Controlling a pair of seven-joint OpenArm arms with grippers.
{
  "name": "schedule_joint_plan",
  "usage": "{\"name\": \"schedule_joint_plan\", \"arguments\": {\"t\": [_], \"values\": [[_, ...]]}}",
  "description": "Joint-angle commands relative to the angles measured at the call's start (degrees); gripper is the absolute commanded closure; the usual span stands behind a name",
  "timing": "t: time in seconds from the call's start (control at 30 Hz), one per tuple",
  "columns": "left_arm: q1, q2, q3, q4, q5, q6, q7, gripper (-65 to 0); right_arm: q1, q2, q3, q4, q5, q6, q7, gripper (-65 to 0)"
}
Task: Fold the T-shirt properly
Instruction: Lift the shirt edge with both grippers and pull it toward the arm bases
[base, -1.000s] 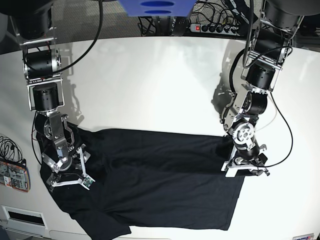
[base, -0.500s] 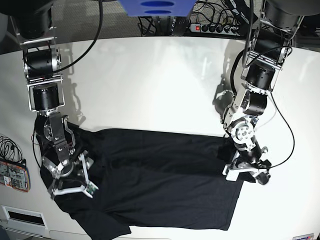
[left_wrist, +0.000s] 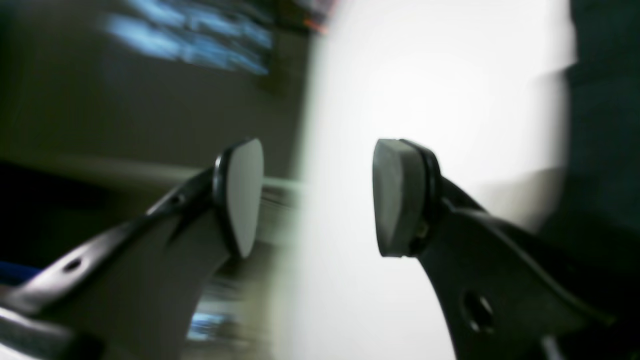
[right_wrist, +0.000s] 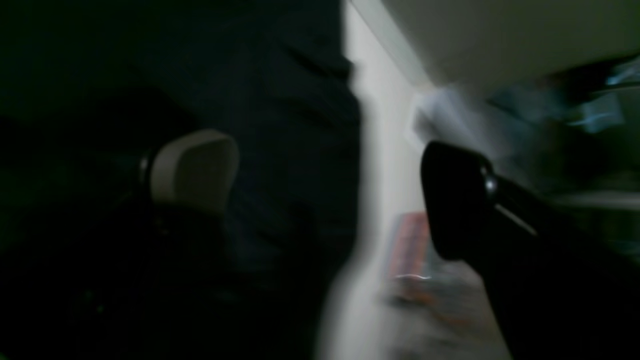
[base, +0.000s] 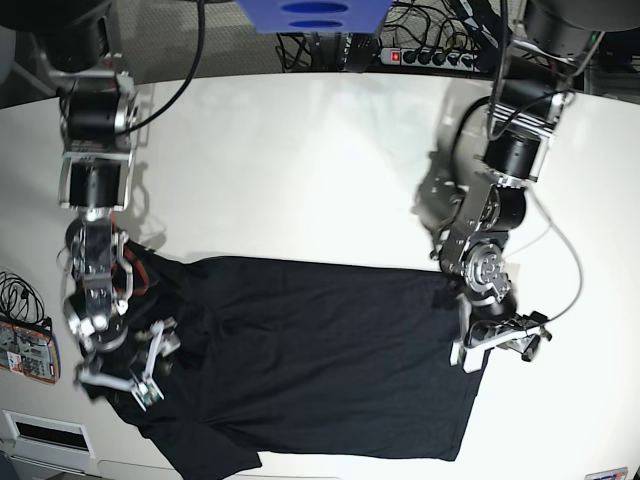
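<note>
A white tabletop (base: 300, 170) carries a black T-shirt (base: 330, 360) spread flat along its near edge. The right gripper (base: 118, 378) hovers over the shirt's left side, spread wide, empty. The left gripper (base: 500, 335) stands parted at the shirt's right edge, holding nothing.

No text, brand, number or sign can be read in any view. Both wrist views are too blurred for lettering. In the base view, the blue panel (base: 312, 14) beyond the far edge of the white table (base: 300, 160) bears only two plain lighter ovals, and anything printed on the power strip (base: 425, 56) beside it is too small to make out.
</note>
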Motion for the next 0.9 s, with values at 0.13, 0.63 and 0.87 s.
{"name": "schedule_joint_plan", "arguments": {"t": [0.13, 0.63, 0.87], "values": [[-2.05, 3.18, -9.42, 6.71, -30.94, 0.88, -1.08, -33.5, 0.64, 1.02, 10.7, 0.49, 20.67, -0.64, -5.08, -56.8], [3.92, -0.77, -9.95, -1.02, -49.84, -8.44, -13.03, -33.5, -3.84, 0.93, 11.05, -12.26, 24.89, -0.64, 0.9, -56.8], [9.11, -3.59, -9.95, -1.11, -49.93, -8.44, -13.3, -33.5, -10.08, 0.93, 11.05, -17.97, 24.8, -0.64, 5.74, -56.8]]}}
